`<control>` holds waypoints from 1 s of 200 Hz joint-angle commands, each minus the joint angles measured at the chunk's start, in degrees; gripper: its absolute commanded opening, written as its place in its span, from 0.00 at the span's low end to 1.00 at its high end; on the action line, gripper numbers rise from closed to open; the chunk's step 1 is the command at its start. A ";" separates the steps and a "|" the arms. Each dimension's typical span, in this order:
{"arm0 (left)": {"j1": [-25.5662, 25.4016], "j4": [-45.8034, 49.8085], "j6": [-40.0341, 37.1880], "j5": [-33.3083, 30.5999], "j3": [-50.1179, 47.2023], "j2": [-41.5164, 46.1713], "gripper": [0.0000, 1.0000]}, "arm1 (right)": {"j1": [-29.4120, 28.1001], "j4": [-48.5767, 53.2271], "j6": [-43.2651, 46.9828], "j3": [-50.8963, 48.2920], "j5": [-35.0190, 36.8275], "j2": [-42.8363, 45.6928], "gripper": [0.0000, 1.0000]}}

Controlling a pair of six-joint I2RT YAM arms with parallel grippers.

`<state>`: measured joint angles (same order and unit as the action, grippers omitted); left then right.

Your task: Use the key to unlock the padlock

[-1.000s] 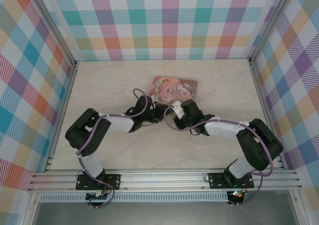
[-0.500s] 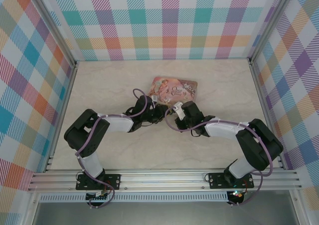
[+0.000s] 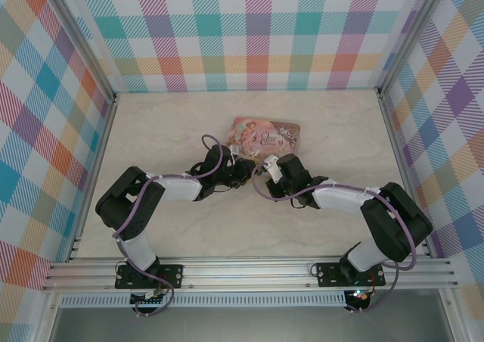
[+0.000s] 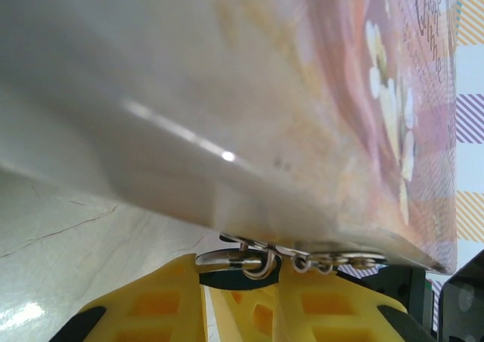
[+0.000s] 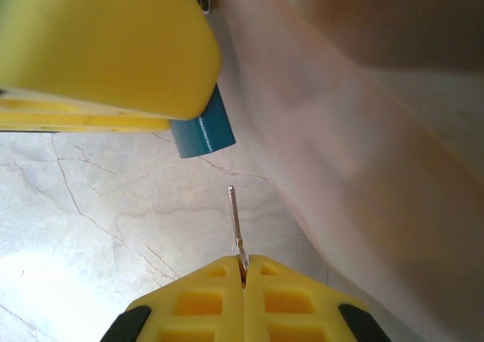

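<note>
The padlock (image 5: pixel 203 132) has a teal body that sticks out below a yellow finger (image 5: pixel 98 47) of my left gripper. In the left wrist view its silvery shackle (image 4: pixel 231 261) sticks out past the yellow pads, with my left gripper (image 4: pixel 240 275) shut on the body. My right gripper (image 5: pixel 244 265) is shut on the key (image 5: pixel 236 221). The thin blade points up at the padlock's underside, with a short gap between them. From above, the left gripper (image 3: pixel 243 172) and right gripper (image 3: pixel 262 177) meet just in front of the tin.
The pink illustrated tin (image 3: pixel 265 134) lies right behind both grippers; its side wall (image 5: pixel 363 168) runs close along the right of the key. A short chain of small rings (image 4: pixel 327 263) hangs off the shackle. Open marble tabletop (image 3: pixel 166 122) lies to the left and right.
The right wrist has shifted slightly beside the left gripper. Both grips are unchanged.
</note>
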<state>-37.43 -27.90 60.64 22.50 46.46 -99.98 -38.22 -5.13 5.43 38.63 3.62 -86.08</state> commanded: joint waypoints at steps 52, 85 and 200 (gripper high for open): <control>-0.63 1.27 -0.52 4.15 1.58 1.84 0.22 | 0.00 -5.66 2.54 2.06 -1.86 1.62 0.05; -0.63 1.70 -0.61 4.22 1.62 2.06 0.22 | -0.01 -6.95 2.92 2.24 -1.30 1.82 0.05; -0.63 2.28 -0.48 4.22 1.53 2.19 0.22 | 0.09 -10.23 3.97 0.45 1.44 3.06 0.05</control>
<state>-37.41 -27.07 60.20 22.61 47.09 -99.35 -38.28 -8.05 8.64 38.74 4.34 -84.99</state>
